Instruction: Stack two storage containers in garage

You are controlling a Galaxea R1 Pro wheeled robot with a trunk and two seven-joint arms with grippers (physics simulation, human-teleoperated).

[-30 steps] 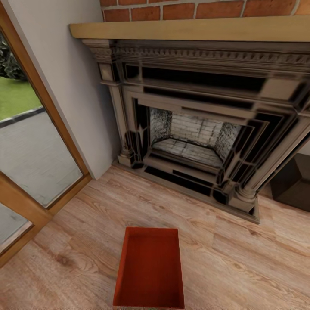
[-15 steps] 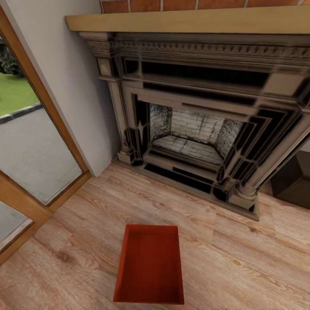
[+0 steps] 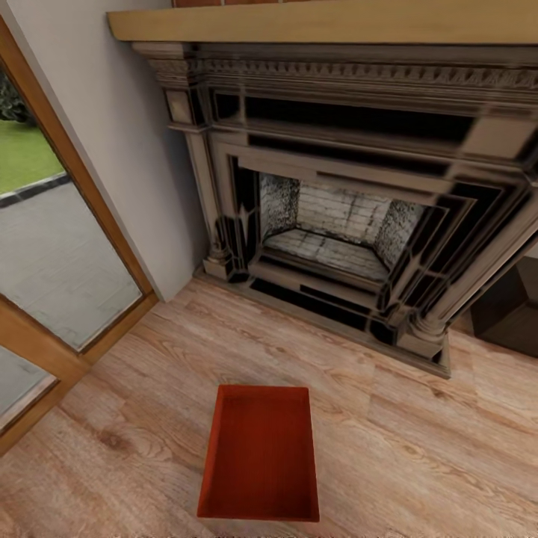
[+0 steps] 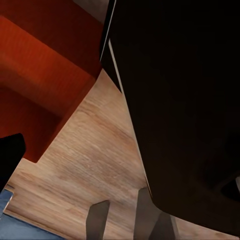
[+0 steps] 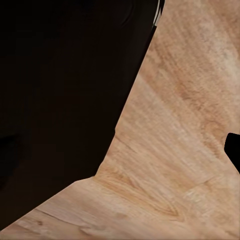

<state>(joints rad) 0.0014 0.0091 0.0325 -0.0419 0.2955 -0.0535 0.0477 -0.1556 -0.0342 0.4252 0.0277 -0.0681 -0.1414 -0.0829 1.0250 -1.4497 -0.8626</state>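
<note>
One red-orange storage container [image 3: 260, 452] lies open-topped on the light wood floor [image 3: 418, 448] of the living room, in front of the stone fireplace [image 3: 336, 224], close below me in the head view. It looks empty. The left wrist view catches the same container [image 4: 40, 85] beside my dark base [image 4: 185, 100]. A dark fingertip [image 4: 10, 155] of my left gripper shows at the frame's edge, apart from the box and holding nothing. A dark fingertip [image 5: 234, 150] of my right gripper hangs over bare planks, also holding nothing.
A glass door with a wooden frame [image 3: 45, 351] stands at the left, with a beige wall [image 3: 119, 149] between it and the fireplace. A dark box-like piece of furniture [image 3: 512, 306] sits at the right of the hearth. Open wood floor surrounds the container.
The whole head view has shifted a little, so the fireplace and container sit slightly differently in the frame. The container itself rests on the same planks.
</note>
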